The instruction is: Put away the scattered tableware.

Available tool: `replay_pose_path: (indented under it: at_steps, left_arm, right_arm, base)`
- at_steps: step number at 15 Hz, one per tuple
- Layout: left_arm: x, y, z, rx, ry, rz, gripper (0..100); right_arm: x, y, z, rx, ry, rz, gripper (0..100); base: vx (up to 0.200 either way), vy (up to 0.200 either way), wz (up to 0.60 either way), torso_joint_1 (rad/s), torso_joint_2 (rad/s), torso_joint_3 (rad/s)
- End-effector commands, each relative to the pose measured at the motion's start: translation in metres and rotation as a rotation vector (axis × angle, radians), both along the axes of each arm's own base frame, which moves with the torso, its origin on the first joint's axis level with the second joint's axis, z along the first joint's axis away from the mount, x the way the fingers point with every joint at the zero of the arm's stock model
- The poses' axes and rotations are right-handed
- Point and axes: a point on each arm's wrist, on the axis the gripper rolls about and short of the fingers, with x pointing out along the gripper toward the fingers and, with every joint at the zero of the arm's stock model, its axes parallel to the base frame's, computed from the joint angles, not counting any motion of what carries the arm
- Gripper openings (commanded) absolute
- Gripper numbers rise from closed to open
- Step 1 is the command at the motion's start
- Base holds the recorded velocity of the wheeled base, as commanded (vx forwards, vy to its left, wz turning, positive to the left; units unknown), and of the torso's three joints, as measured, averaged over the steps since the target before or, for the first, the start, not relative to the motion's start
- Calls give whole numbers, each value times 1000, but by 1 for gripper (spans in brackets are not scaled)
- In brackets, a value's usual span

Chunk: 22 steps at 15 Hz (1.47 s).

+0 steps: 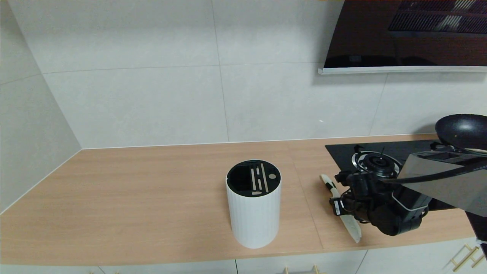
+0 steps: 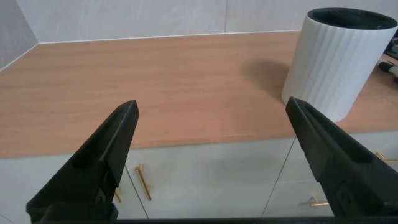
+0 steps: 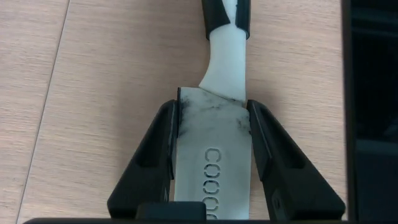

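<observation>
A white ribbed holder with a black slotted top stands upright at the middle of the wooden counter. To its right a knife with a white blade and a black-and-white handle lies flat on the wood. My right gripper is low over the knife's middle. In the right wrist view its fingers press both edges of the blade, just below the handle, so the gripper is shut on it. My left gripper hangs open in front of the counter's front edge, left of the holder.
A black hob with a burner lies just behind the right gripper, a black pan sits at far right, and a range hood hangs above. Bare wood stretches left of the holder. Cabinet handles show below the edge.
</observation>
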Motion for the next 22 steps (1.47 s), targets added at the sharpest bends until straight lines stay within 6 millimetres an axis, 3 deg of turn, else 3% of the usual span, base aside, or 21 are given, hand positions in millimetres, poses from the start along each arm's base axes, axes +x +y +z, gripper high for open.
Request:
replay_pose_path:
  at_steps: [1,7,9,11,15,17,18,20,22]
  left_arm:
    - [0,0,0,0,1,0,100]
    - [0,0,0,0,1,0,100]
    - [0,0,0,11,2,-1,100]
    - [0,0,0,1,4,-1,100]
    - [0,0,0,8,2,-3,100]
    - [0,-1,1,77,-3,-43,100]
    - [-3,-2,20,72,-38,-94,100]
    - [-7,-2,81,-43,-56,-202,100]
    - [17,-6,148,-116,27,-345,100]
  right_arm:
    - [1,-1,6,-3,-16,-11,0]
    - [-25,-5,106,70,-173,-33,0]
    - [-35,-6,127,80,-189,-25,0]
    - [-43,0,139,88,-209,-2,0]
    - [-57,12,139,89,-198,44,0]
    - [-80,36,148,98,-210,125,0]
    - [-90,43,157,110,-232,159,0]
    - [-99,45,174,129,-274,176,0]
    - [-99,45,196,155,-342,184,0]
  base:
    - [0,0,0,0,0,0]
    - [0,0,0,0,0,0]
    - [0,0,0,0,0,0]
    - [0,0,0,0,0,0]
    - [0,0,0,0,0,0]
    - [0,0,0,0,0,0]
    - [0,0,0,0,0,0]
    - [0,0,0,0,0,0]
    - [0,0,0,0,0,0]
